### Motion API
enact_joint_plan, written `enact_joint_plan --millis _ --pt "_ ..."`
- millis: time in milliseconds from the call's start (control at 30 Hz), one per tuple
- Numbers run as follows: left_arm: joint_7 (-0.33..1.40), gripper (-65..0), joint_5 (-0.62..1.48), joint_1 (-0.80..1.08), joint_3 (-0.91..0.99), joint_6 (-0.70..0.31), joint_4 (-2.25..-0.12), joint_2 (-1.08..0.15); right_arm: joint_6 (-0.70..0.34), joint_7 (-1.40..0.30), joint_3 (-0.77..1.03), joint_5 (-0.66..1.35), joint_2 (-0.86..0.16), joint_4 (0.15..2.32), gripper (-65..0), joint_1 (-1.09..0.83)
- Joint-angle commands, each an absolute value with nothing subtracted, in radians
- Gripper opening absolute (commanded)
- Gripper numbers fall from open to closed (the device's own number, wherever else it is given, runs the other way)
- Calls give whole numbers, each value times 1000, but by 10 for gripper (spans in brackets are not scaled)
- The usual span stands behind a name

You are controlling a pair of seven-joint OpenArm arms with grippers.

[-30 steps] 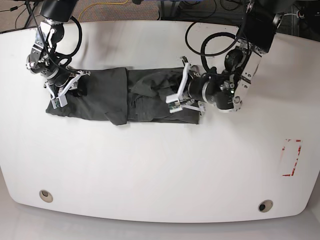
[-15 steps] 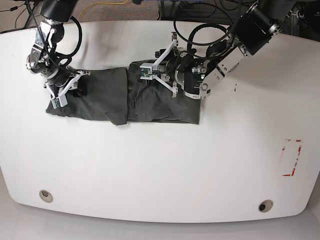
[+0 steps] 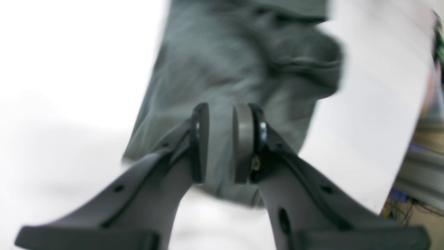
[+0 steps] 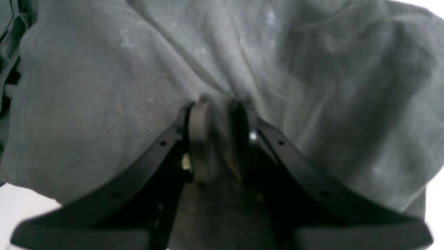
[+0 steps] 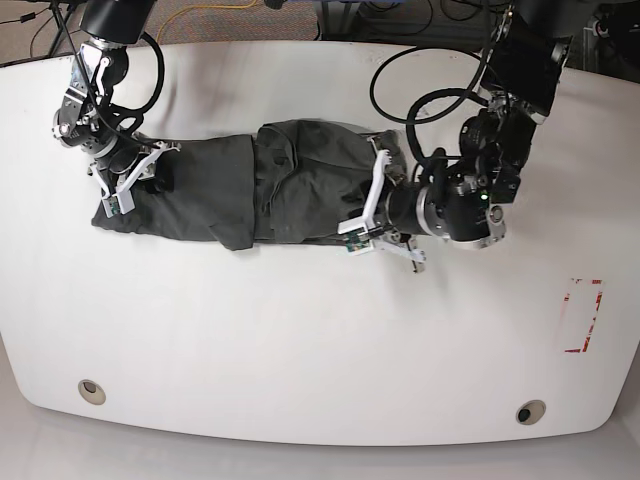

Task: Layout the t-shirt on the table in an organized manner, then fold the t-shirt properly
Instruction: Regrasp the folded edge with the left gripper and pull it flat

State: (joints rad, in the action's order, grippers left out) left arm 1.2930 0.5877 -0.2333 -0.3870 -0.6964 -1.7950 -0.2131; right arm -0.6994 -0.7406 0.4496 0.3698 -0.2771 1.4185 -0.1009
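Note:
The dark grey t-shirt (image 5: 290, 190) lies as a long wrinkled band across the white table (image 5: 300, 340). My right gripper (image 5: 135, 178) is at the band's left end. In the right wrist view the right gripper (image 4: 222, 104) is shut on a raised fold of the t-shirt (image 4: 104, 86), and creases run into its pads. My left gripper (image 5: 372, 215) hangs over the band's right end near its front edge. In the blurred left wrist view the left gripper (image 3: 221, 111) has its jaws nearly together with nothing pinched, above the t-shirt (image 3: 242, 62) and the table (image 3: 374, 86).
Two round grommet holes (image 5: 91, 391) (image 5: 530, 411) sit near the table's front edge. A red-and-white sticker (image 5: 583, 315) is at the right. Black cables (image 5: 430, 90) loop above the left arm near the back edge.
The left gripper swung from the shirt's right end to its far edge near the middle, then back to the right end's front. The shirt's far edge now bulges. The right arm stayed put.

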Motion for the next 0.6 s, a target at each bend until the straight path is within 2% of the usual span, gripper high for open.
enact_joint_plan --millis 0,333,567 --pt "1276 -549 567 -249 -371 -698 -1801 -208 -698 -771 449 352 -288 1423 -520 -99" --pt "1276 -549 443 -193 -372 -698 -1681 -214 -698 -771 449 354 -288 1423 -520 -97" --pt "1276 -549 426 -143 -381 -698 -1673 -234 -698 -771 449 354 -288 1422 -520 -91"
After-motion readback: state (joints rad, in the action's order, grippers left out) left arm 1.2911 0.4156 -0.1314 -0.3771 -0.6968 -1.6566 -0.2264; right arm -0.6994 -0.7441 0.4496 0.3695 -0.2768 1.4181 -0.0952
